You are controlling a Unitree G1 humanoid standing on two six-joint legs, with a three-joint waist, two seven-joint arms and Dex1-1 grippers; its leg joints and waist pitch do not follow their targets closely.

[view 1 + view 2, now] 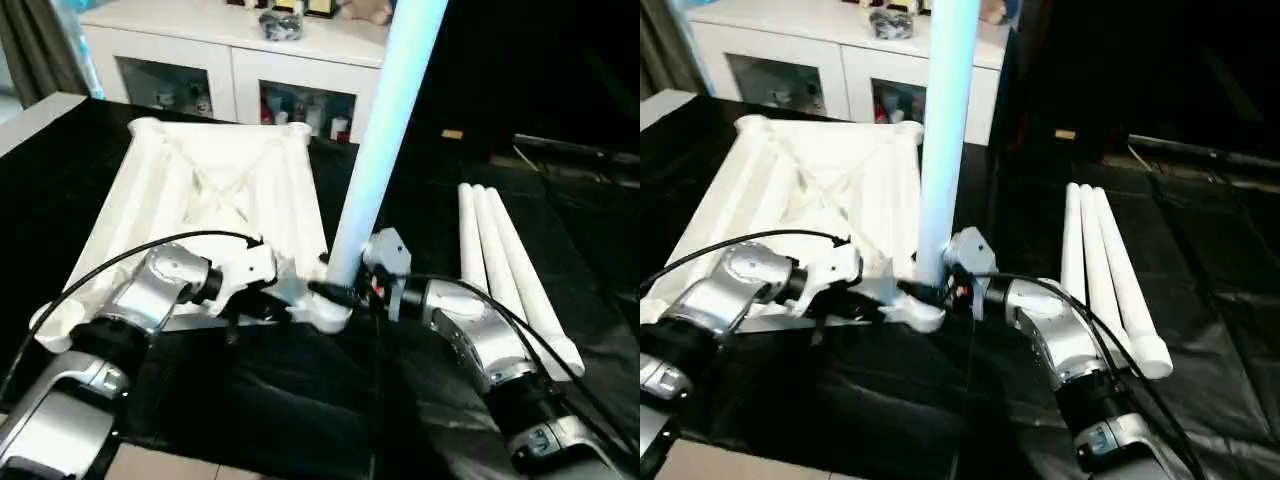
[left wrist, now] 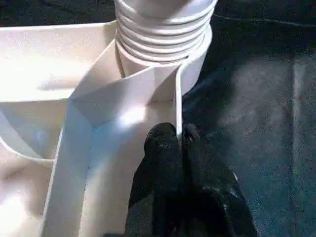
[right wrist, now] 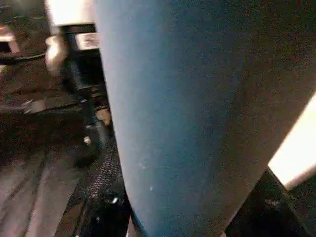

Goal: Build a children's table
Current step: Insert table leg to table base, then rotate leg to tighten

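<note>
Both silver forearms reach in from the bottom corners of the head view and meet near its centre. The left gripper (image 2: 180,143) has its jaws pinched together on a thin white wall. The right gripper (image 1: 345,292) has its jaws half apart around an upright white leg (image 1: 385,130).

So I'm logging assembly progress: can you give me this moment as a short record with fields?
top: upside down on the black cover, ribbed underside up
fitted leg: standing upright in the near corner socket
spare legs: three, lying side by side to the robot's right of the top
left gripper: jaws shut on the top's edge wall beside the socket
right gripper: jaws around the fitted leg near its base
</note>
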